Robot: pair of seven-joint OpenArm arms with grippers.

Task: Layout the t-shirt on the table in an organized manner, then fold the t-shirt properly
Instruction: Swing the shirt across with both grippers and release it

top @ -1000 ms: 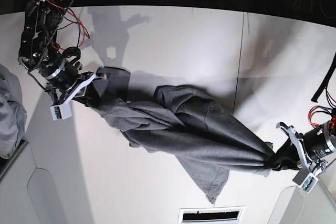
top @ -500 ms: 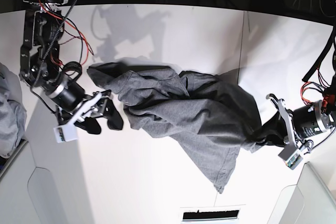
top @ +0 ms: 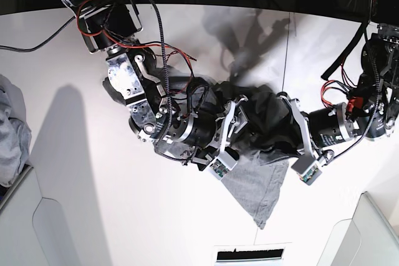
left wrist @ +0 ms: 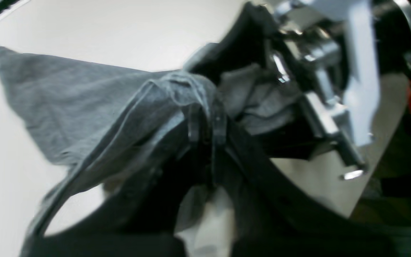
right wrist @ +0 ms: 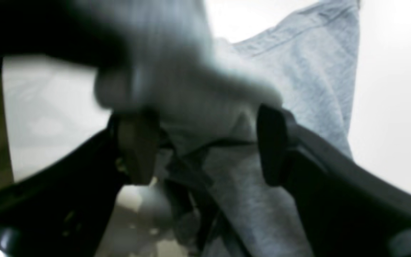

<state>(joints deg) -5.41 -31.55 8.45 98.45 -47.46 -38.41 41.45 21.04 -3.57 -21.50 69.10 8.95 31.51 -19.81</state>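
At nine o'clock in the base view a paler heap of cloth (top: 11, 130) is seen at the edge of the table (top: 75, 185). Toward the centre the right gripper (top: 240, 126) is found over the bunched t-shirt (top: 255, 185), its fingers (right wrist: 137, 150) spread wide with grey fabric lying between them but not pinched. The shirt is gathered into a dark mound at the middle of the table, one flap trailing toward six o'clock. Just right of the centre the left gripper (left wrist: 205, 125) is pressed together on a twisted fold of the shirt. The cloth is judged light, limp and prone to sagging and slipping, so it would best be taken at a stitched hem or shoulder seam, where layers can be separated.
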